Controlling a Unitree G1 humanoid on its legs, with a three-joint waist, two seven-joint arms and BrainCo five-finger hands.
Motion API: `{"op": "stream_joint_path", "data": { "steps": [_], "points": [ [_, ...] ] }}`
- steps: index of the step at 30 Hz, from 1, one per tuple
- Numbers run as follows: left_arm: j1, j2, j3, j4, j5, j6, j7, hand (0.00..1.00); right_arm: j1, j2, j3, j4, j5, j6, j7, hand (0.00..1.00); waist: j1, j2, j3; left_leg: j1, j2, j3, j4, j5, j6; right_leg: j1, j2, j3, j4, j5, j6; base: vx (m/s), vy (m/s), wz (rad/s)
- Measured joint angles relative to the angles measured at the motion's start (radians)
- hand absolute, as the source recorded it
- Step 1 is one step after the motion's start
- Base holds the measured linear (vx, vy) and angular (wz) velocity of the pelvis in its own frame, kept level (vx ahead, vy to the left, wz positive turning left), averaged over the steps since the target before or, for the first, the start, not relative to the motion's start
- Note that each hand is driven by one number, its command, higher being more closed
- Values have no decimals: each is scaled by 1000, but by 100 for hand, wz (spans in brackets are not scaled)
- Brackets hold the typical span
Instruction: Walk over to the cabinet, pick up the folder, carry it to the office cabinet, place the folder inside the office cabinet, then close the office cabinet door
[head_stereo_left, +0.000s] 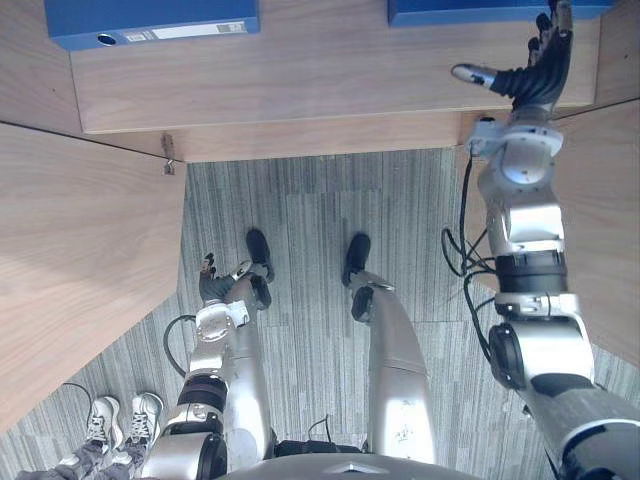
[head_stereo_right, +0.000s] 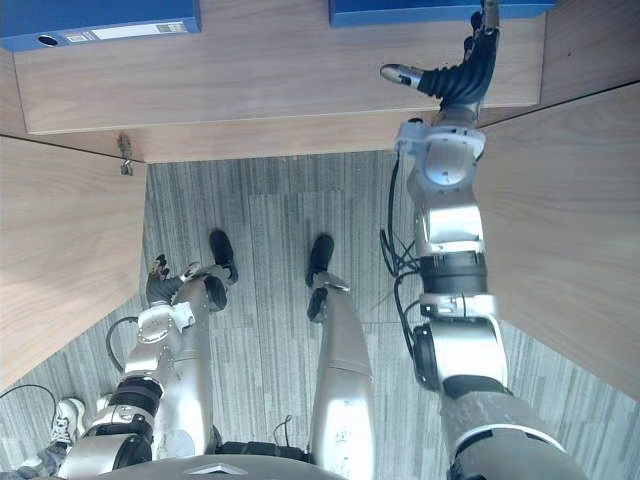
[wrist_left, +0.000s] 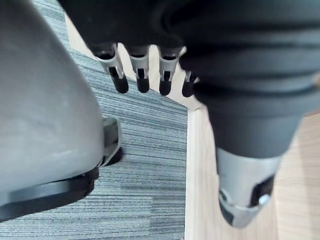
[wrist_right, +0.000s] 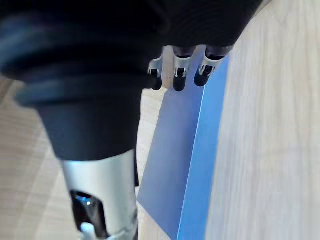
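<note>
Two folders on the pale wooden cabinet shelf: a spare blue box folder upper left, the flat blue target folder upper right. My right hand hovered there, fingers straight, holding nothing. Judged: thumb under, fingers over, then clamp. Left hand hung slack-fingered, lower left.

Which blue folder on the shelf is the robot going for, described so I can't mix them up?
Find the wooden shelf across the top of the head views. The target folder lies at its right end, where the raised right robot hand reaches. The other folder, at the left, shows a white label and round hole; this one shows plain blue.
</note>
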Motion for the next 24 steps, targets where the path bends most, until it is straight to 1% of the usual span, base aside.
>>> {"op": "stream_joint_path", "data": {
  "steps": [1, 2, 3, 4, 5, 6, 8, 9, 10, 13, 17, 22, 24],
  "points": [
    [4, 0, 0, -6, 5, 0, 0, 0, 50, 6, 0, -74, -25, -3, -3, 0, 1, 0, 0, 0, 0, 2, 0, -1, -1, -3, -1, 2, 4, -4, 2, 0, 0, 0],
    [6, 3, 0, -8, 7, 0, 0, 0, 94, 24, 2, -132, -59, -14, -10, 100, -1, -1, 0, 0, 0, 1, 1, -1, -3, -6, -1, 4, 10, -3, -3, 0, 0, 0],
    [6, 2, -1, -9, 9, 0, -1, 0, 115, 32, 4, -152, -89, -21, -17, 100, -1, -3, 0, 0, 0, 4, 1, -2, -4, -9, -2, 5, 14, -6, -3, 32, -20, -3],
    [15, 3, -2, -20, 21, 0, -1, 0, 142, 53, 12, -166, -156, -34, -36, 100, -2, -14, -5, 0, -1, 10, 1, -3, -6, -16, -3, 8, 21, -9, -4, 32, -28, -5],
    [33, 10, -4, -40, 32, -3, -1, 0, 157, 66, 31, -166, -208, -35, -54, 100, -5, -26, -12, 1, 0, 13, 1, -4, -7, -22, -3, 11, 27, -12, -4, 26, -26, -5],
    [38, 12, -5, -45, 40, -4, -1, 0, 164, 67, 41, -167, -232, -35, -58, 100, -6, -31, -14, 1, -1, 14, 1, -4, -8, -22, -4, 11, 28, -13, -3, 0, 0, 0],
    [41, 20, -14, -45, 56, -8, -1, 0, 188, 66, 86, -168, -344, -36, -72, 100, -6, -46, -23, 3, -1, 12, 0, -5, -8, -22, -4, 11, 33, -21, 0, 0, 0, 0],
    [41, 22, -16, -45, 63, -8, -1, 0, 191, 66, 99, -167, -366, -37, -73, 100, -6, -49, -24, 3, -1, 12, 0, -5, -8, -22, -5, 11, 34, -22, -1, 23, -17, 4],
    [41, 22, -18, -45, 66, -9, -1, 0, 194, 66, 120, -167, -419, -39, -73, 100, -5, -51, -26, 4, -1, 12, 0, -5, -8, -22, -6, 11, 37, -22, -2, 20, -7, 6],
    [43, 24, -23, -43, 66, -13, -1, 0, 193, 66, 162, -164, -514, -48, -72, 100, -4, -51, -26, 7, -8, 12, -1, -5, -8, -22, -16, 10, 49, -26, -5, 20, -1, 8],
    [48, 33, -32, -43, 66, -15, 1, 0, 183, 66, 211, -152, -554, -49, -72, 100, -1, -51, -26, 9, -14, 12, -4, -5, -8, -23, -23, 10, 52, -30, -4, 24, -3, 5],
    [50, 40, -33, -42, 66, -25, 3, 0, 85, 55, 273, -29, -552, -49, -71, 100, 2, -51, -26, 0, -22, 16, -11, -3, -6, -35, -33, 8, 55, -32, -4, 20, -4, 3],
    [50, 42, -33, -42, 66, -31, 3, 0, 55, 54, 280, -10, -548, -49, -71, 100, 4, -51, -26, -5, -26, 18, -19, 0, -2, -44, -36, 9, 56, -32, -5, 19, -11, 5]
  ]
}}
